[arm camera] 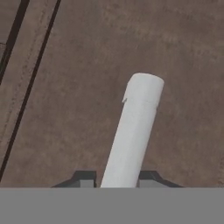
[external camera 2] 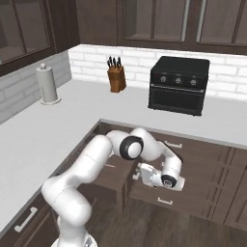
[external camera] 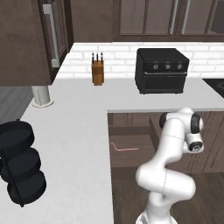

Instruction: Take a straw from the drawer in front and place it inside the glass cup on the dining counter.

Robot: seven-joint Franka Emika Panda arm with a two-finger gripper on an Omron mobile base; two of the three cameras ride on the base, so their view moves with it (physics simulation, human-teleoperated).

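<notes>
The drawer [external camera: 131, 159] stands pulled out from under the white worktop, its dark wood box [external camera 2: 112, 177] open to above. The pinkish-red straw [external camera: 124, 148] lies flat on its floor, bent end to the left. My gripper [external camera 2: 138, 174] is at the drawer's front panel, with the arm bent low over the open box. In the hand view my gripper [arm camera: 118, 177] is shut on the drawer's pale bar handle [arm camera: 135, 122], which runs up between the two fingertips against brown wood. The glass cup and the dining counter are out of view.
A black toaster oven [external camera: 161, 71] and a knife block [external camera: 97, 70] stand by the brick wall. A paper towel holder [external camera 2: 48, 84] is at the left, and a black tiered stand [external camera: 19, 164] sits on the near worktop. Shut drawers with bar handles [external camera 2: 164, 200] lie below the hand.
</notes>
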